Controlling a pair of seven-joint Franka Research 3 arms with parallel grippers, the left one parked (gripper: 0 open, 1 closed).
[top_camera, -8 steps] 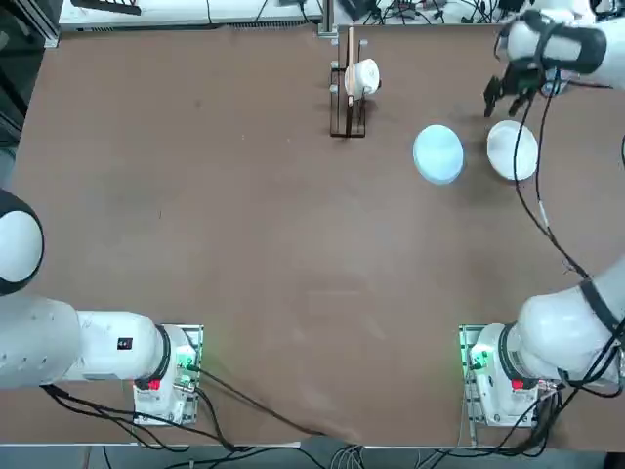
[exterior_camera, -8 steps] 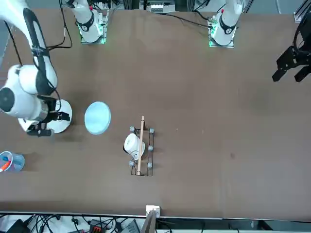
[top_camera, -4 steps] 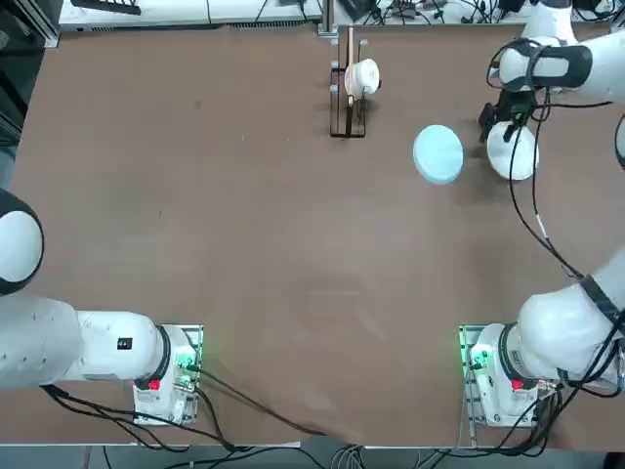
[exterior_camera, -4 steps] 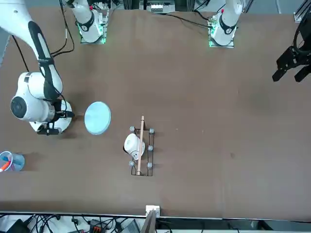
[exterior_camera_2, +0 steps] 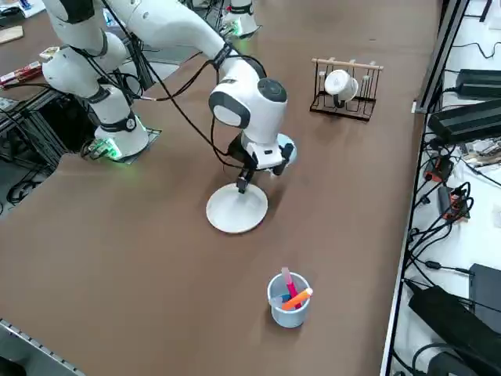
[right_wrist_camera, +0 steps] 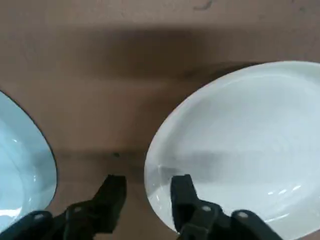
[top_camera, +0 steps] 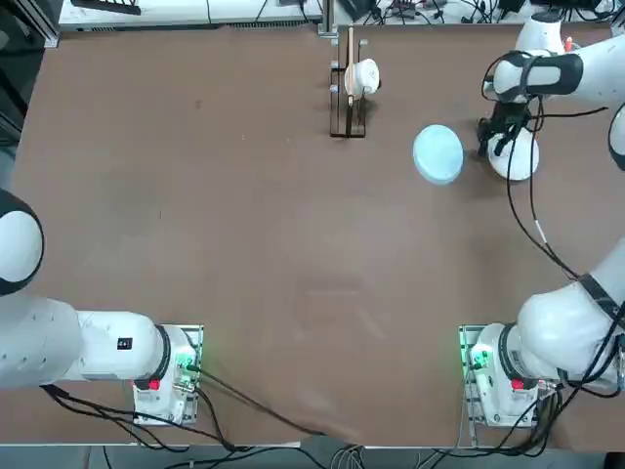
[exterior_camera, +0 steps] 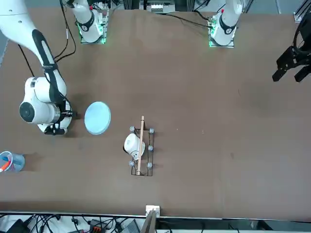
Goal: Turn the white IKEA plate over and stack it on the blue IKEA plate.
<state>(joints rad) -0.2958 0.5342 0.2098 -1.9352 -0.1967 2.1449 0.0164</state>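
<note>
The white IKEA plate (top_camera: 520,156) (exterior_camera_2: 235,210) lies on the brown table at the far right, hollow side up. Just to its left lies the blue IKEA plate (top_camera: 437,153) (exterior_camera: 97,117), apart from it. My right gripper (top_camera: 486,145) (exterior_camera_2: 241,186) is low over the white plate's rim on the side that faces the blue plate. In the wrist view the gripper (right_wrist_camera: 147,192) straddles that rim: one finger stands over the white plate (right_wrist_camera: 240,145), the other over bare table beside the blue plate (right_wrist_camera: 20,170). A gap still shows at the rim, so the jaws are open.
A wooden rack with a small white cup (top_camera: 350,83) (exterior_camera_2: 342,86) stands at the far edge, left of the blue plate. A translucent blue cup with pens (exterior_camera_2: 288,299) (exterior_camera: 10,161) stands beyond the white plate near the table's corner.
My right gripper came down from above the white plate's far side to its rim, and its fingers have narrowed. Neither plate has moved.
</note>
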